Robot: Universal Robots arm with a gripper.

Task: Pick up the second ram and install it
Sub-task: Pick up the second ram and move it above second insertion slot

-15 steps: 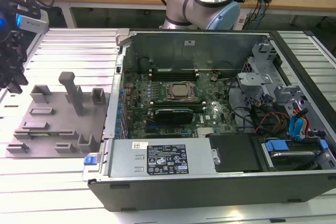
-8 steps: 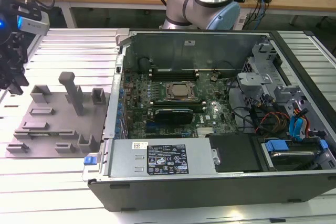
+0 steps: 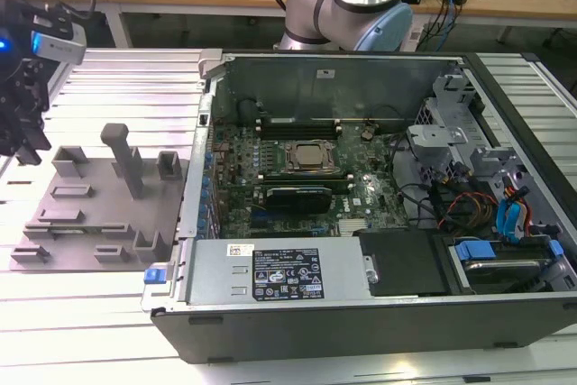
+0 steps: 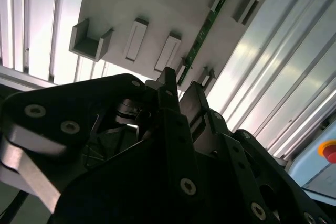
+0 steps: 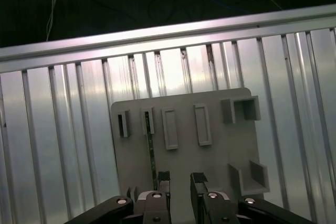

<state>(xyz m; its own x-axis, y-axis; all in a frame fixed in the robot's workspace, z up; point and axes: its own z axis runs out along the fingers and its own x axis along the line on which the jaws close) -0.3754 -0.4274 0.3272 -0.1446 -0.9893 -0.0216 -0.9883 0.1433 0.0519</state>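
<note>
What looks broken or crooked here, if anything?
Nothing stands out. The second ram stands straight on edge in its slots on the grey holder plate, with no bend or crack showing. The end effector hangs open above the plate, near one end of the stick.

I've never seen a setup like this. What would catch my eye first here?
The opened computer case dominates the exterior view, its circuit board and metal CPU socket laid bare. On the exterior view's left lies a grey holder plate with upright pegs. In the first wrist view the dark end effector hovers open above that plate, close beside the thin green second ram standing on edge in it.
</note>
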